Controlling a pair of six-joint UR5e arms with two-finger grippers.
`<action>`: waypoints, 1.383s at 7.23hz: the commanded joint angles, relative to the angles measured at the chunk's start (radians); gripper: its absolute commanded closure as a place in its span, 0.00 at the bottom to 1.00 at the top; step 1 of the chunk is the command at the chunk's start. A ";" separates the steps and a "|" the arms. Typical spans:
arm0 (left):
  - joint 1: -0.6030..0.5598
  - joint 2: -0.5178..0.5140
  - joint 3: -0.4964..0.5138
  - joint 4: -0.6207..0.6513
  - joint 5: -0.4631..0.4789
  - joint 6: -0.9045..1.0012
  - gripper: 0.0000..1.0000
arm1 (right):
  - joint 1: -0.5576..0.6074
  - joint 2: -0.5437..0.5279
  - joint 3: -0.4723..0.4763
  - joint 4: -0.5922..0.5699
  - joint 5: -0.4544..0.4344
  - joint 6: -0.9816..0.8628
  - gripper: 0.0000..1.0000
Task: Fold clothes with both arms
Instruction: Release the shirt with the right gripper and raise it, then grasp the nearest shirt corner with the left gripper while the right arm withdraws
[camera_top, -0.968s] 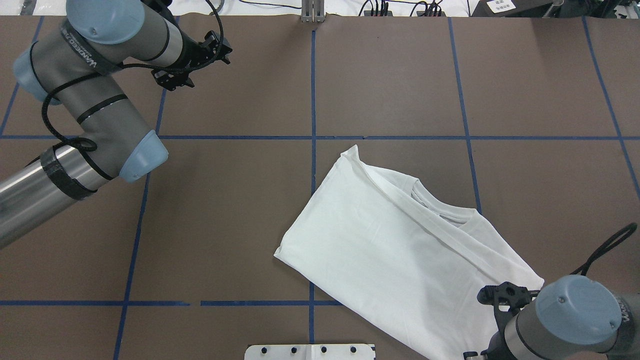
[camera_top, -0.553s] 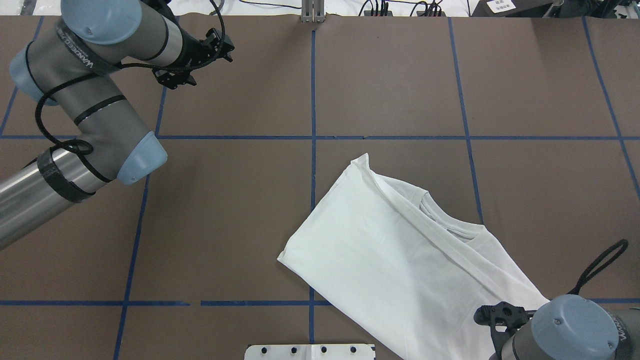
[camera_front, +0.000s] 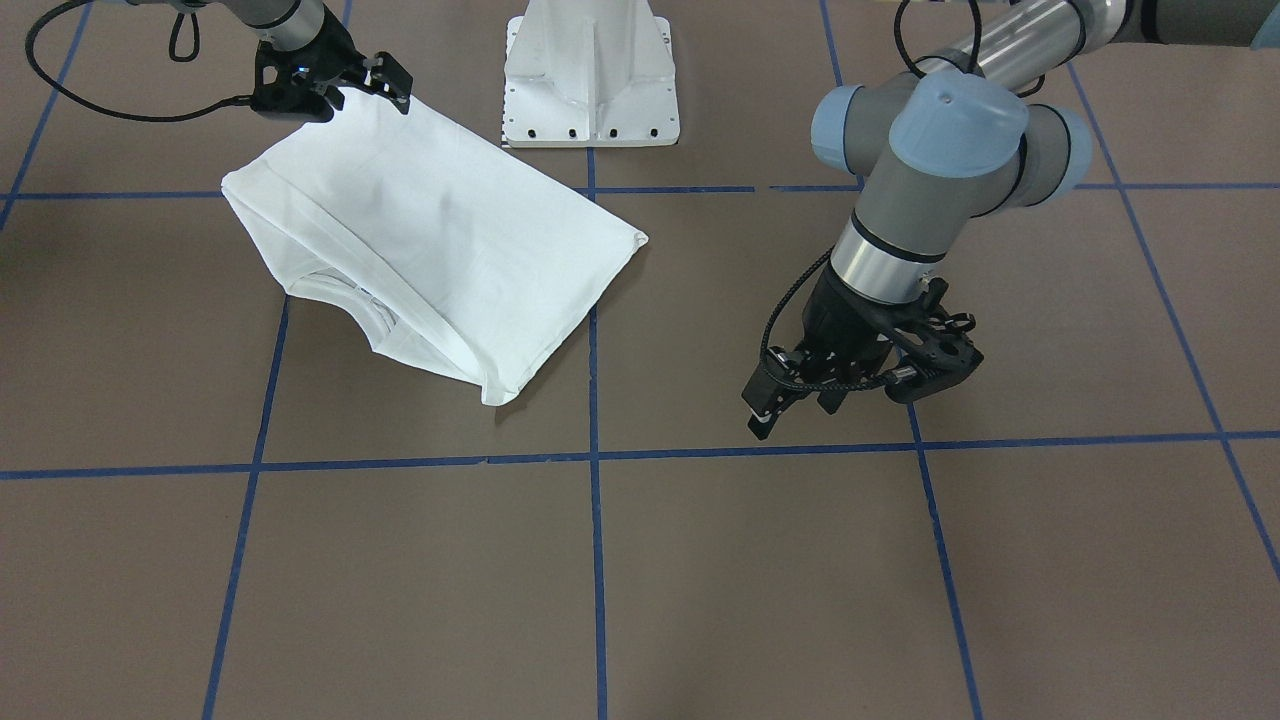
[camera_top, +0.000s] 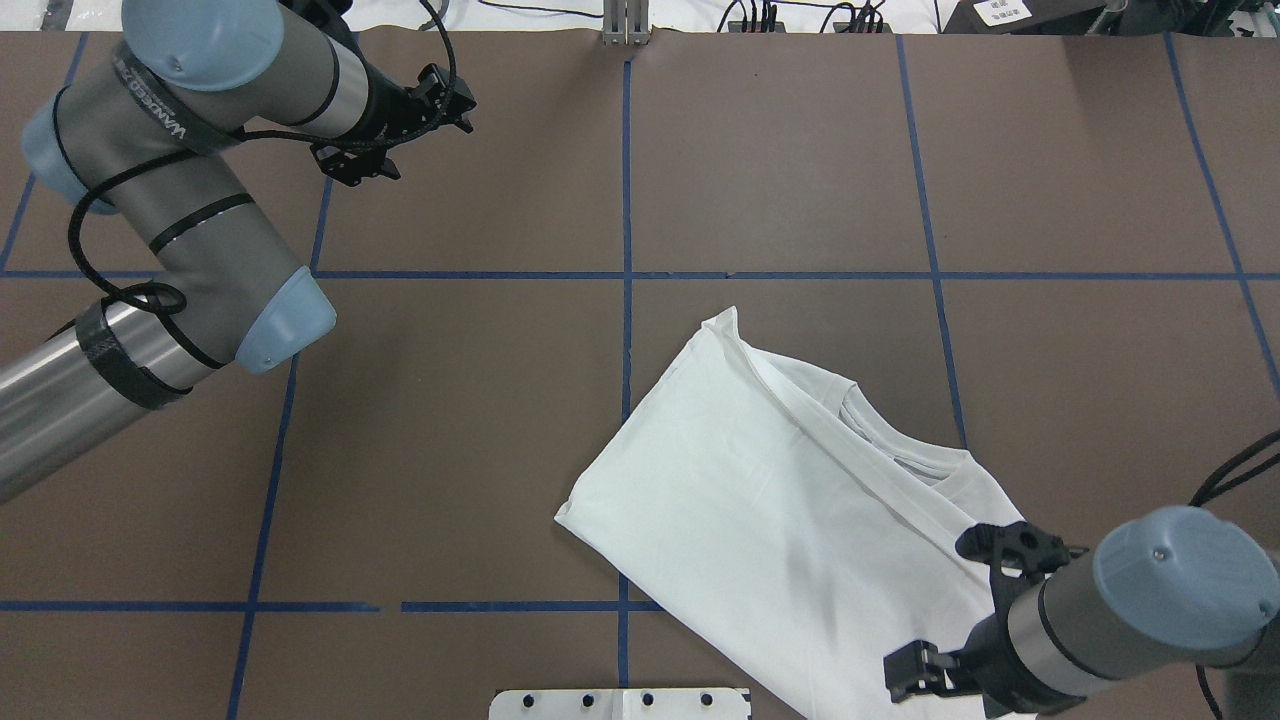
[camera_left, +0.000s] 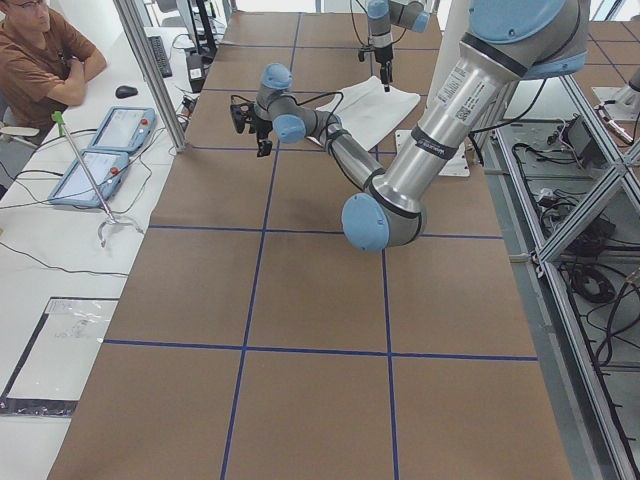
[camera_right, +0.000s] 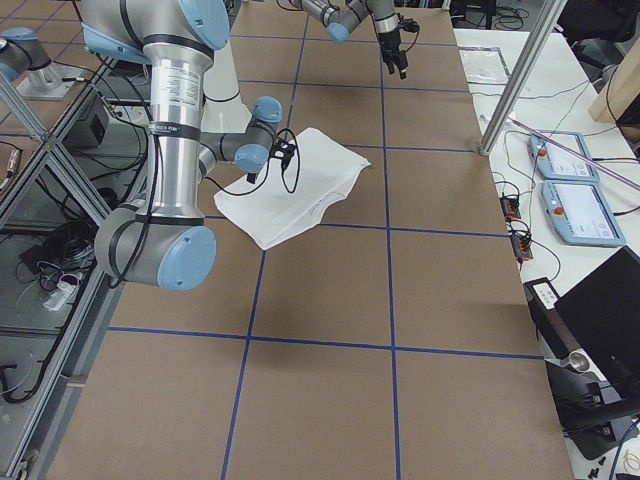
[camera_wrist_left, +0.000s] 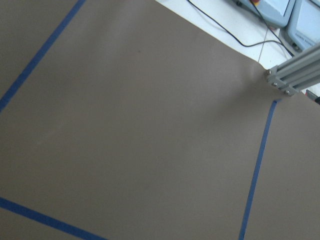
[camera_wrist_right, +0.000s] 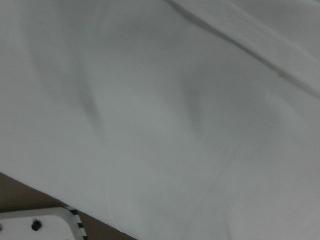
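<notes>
Nearest the robot, the white pedestal base (camera_top: 620, 703) is sitting at the near edge of the desk (camera_top: 450, 450). The white T-shirt (camera_top: 760, 500) is lying folded lengthwise just beside it, slanting across the robot's right half. The right end effector (camera_top: 962, 610) is hanging over the shirt's near right corner with its fingers spread apart, released and gripping nothing. The shirt's left corner is poking just over the centre line of blue tape (camera_top: 625, 200). Its long folded edge is running diagonally outward, and the ribbed collar (camera_top: 890, 440) is peeking out to the right of that fold. Its far corner is stopping short of the cross line of tape. Beyond and to the left, a wide stretch of brown desk is separating the shirt from the left end effector (camera_top: 400, 130). It is hanging well apart, near the far edge, with its fingers likewise spread and released. An aluminium post (camera_top: 625, 22) is standing at the far rim.
</notes>
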 joint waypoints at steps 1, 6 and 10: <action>0.145 0.037 -0.053 0.003 -0.032 -0.104 0.01 | 0.237 0.111 -0.004 0.000 -0.008 -0.011 0.00; 0.433 0.067 -0.076 0.008 0.006 -0.288 0.01 | 0.371 0.224 -0.053 -0.003 0.002 -0.011 0.00; 0.463 0.067 -0.060 0.009 0.015 -0.286 0.03 | 0.374 0.223 -0.059 -0.005 0.003 -0.011 0.00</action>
